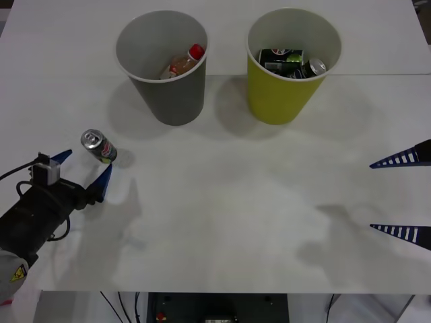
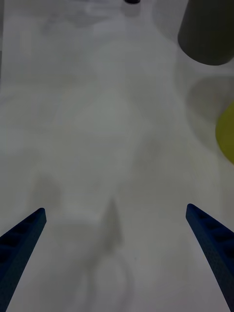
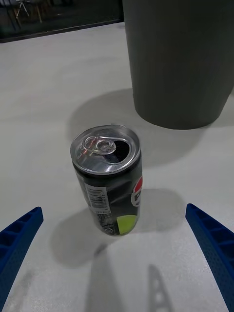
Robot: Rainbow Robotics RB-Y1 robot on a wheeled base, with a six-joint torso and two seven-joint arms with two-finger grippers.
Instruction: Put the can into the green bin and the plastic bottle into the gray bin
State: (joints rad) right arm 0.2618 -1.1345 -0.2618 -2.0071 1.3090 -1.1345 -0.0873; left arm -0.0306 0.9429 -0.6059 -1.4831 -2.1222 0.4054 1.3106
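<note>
Now: left claw released near can | right claw released, table's right edge.

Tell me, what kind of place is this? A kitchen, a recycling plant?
Probably a robot test lab staged for a sorting exercise, not a kitchen. A bare white table holds just a gray bin, a green bin and one can standing just ahead of the left gripper fingers; chairs stand in the room behind.

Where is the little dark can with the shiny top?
The small dark can with a silver top stands on the table's left side, just ahead of the open left pincer's fingers, near the dark gray bin.
</note>
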